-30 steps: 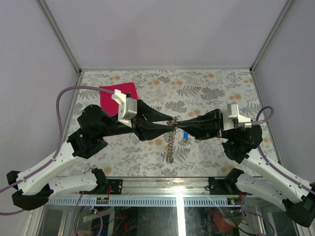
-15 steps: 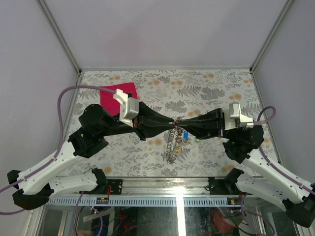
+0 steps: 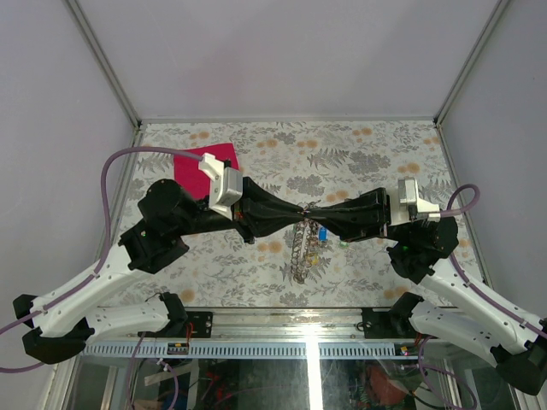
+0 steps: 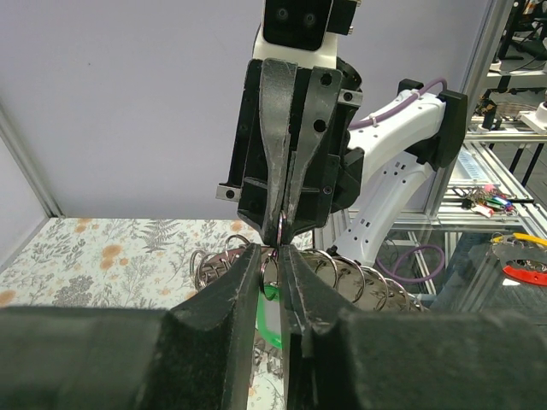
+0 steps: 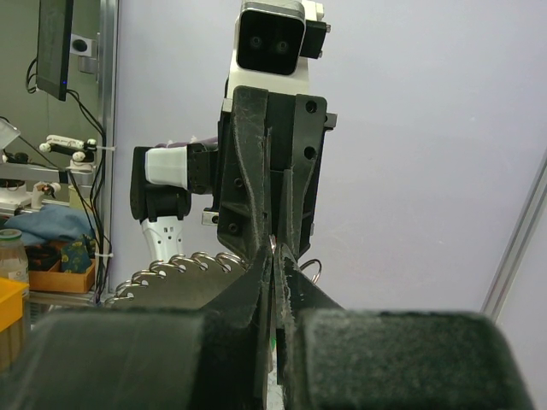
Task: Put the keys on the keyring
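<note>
Top external view: the left gripper point(image 3: 299, 210) and right gripper point(image 3: 311, 210) meet tip to tip above the floral table point(image 3: 359, 145). The keyring point(image 3: 297, 252), a grey coil of jagged wire loops, dangles from them toward 6 o'clock. A blue-headed key point(image 3: 323, 232) shows at 4 o'clock of the tips. The right fingers are pressed together on one loop. The left fingers stand a thin slit apart around another loop, a green plastic tag point(image 4: 268, 295) below; whether they clamp it cannot be told.

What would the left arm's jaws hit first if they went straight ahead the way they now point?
The right gripper, whose shut jaws pinch a loop of the keyring. The left gripper points straight at it, tip to tip; they look nearly touching, though depth is unclear.
</note>
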You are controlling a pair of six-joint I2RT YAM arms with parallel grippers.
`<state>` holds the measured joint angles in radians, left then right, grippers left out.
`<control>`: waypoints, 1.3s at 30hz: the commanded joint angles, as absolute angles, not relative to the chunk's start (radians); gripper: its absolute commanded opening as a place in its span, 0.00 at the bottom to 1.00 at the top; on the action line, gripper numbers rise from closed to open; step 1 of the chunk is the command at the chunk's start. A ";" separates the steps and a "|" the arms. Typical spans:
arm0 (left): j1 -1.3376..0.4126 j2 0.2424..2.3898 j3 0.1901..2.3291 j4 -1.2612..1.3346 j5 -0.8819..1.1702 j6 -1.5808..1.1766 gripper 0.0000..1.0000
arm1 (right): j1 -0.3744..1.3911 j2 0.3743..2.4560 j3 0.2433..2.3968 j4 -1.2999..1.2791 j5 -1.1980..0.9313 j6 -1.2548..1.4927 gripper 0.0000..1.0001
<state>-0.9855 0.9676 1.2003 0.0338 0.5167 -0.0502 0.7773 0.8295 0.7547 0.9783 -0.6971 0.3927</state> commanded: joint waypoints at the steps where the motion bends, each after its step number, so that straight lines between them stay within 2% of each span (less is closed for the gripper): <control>1: -0.979 0.982 1.237 0.046 0.512 -0.048 0.15 | 0.782 0.833 0.810 1.048 -0.697 0.403 0.00; 6: -0.979 0.987 1.237 0.046 0.508 -0.049 0.13 | 0.782 0.839 0.808 1.054 -0.705 0.412 0.00; 9: -0.980 0.993 1.243 0.043 0.511 -0.051 0.01 | 0.782 0.841 0.806 1.045 -0.711 0.411 0.00; 13: -0.980 0.997 1.266 0.003 0.492 -0.050 0.00 | 0.781 0.820 0.810 0.970 -0.711 0.356 0.02; 24: -0.979 1.039 1.389 -0.256 0.427 0.009 0.00 | 0.782 0.686 0.872 0.512 -0.637 0.071 0.21; 31: -0.979 1.084 1.480 -0.474 0.380 0.079 0.00 | 0.782 0.686 1.028 0.056 -0.595 -0.076 0.25; 39: -0.979 1.184 1.632 -0.771 0.359 0.181 0.00 | 0.781 0.745 1.118 -0.213 -0.628 -0.129 0.31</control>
<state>-0.9855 1.1519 1.5402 -0.6273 0.3832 0.1043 0.7769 0.7025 1.0679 -0.0364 -0.6140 -0.0715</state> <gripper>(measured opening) 0.022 0.290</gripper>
